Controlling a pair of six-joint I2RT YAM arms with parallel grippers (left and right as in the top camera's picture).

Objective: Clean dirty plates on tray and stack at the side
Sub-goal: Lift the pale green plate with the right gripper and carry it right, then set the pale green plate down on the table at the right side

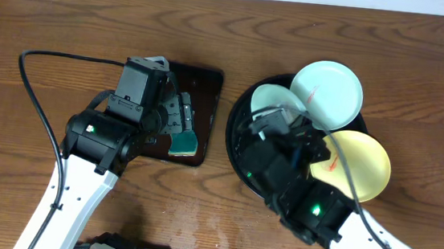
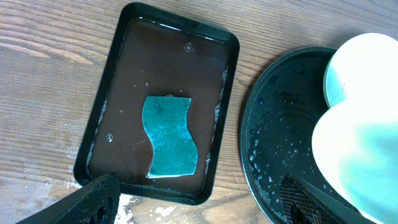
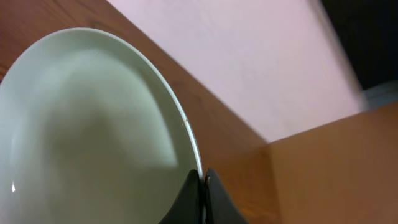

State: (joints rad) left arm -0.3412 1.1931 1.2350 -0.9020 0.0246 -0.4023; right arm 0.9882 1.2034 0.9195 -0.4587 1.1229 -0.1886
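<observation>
While the right tool is closed tight on the rim of 1 pale mint plate, its fingertips meeting over the thin edge, the left tool hangs spread wide with nothing between its fingers.

The next move, as I judge it, turns on the teal sponge. It lies straight ahead of the left tool, between the lines of the 2 open fingers, flat in the wet rectangular tray. Its long axis runs away from the tool along the tray's length, so the fingers stand across its long, wavy sides. The left arm is plainly the nearer to it. The held plate is off to that tool's right, over the round black tray, and from the wrist view it seems lifted and tilted. Sponge and plate are well apart, so 1 must be carried to the other.

The held plate is glossy and shallow. Its visible face shows no clear smear, only a tiny reddish speck by the rim. A second mint plate overhangs the far edge of the round tray and carries a red streak. The yellow plate leans over the tray's right rim onto the wooden surface, also marked red. No stack has begun at the side.
</observation>
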